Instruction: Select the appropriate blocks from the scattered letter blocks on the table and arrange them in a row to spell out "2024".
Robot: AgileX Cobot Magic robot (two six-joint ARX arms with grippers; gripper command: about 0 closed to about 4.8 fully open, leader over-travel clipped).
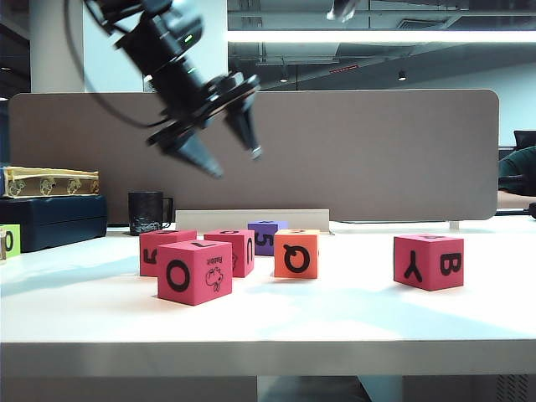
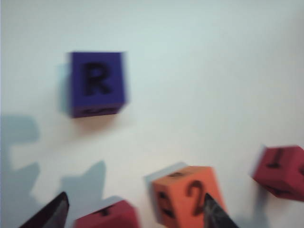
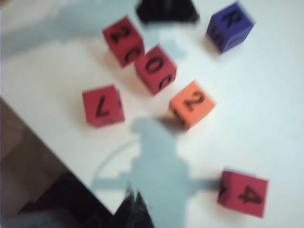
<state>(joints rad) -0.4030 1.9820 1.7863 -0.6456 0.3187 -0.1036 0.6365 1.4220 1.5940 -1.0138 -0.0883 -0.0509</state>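
Note:
Six foam cubes stand on the white table (image 1: 352, 310). Seen from above, the pinkish-red cubes show 2 (image 3: 122, 40), 0 (image 3: 154, 69), 7 (image 3: 102, 105) and 4 (image 3: 243, 192); the orange cube (image 3: 192, 103) shows 2 and the purple one (image 3: 230, 26) shows R. From the side, the orange cube (image 1: 296, 253) shows Q and the lone right cube (image 1: 429, 261) shows Y and B. My left gripper (image 1: 234, 163) hangs open and empty, high above the cluster, to the left of the orange cube (image 2: 187, 197). My right gripper (image 3: 134, 202) is shut and empty, high over the table's front edge.
A black mug (image 1: 146, 212) stands behind the cluster. A dark case topped by a yellow box (image 1: 50, 182) sits at the back left, with a green block (image 1: 8, 240) beside it. A grey partition (image 1: 377, 151) closes off the back.

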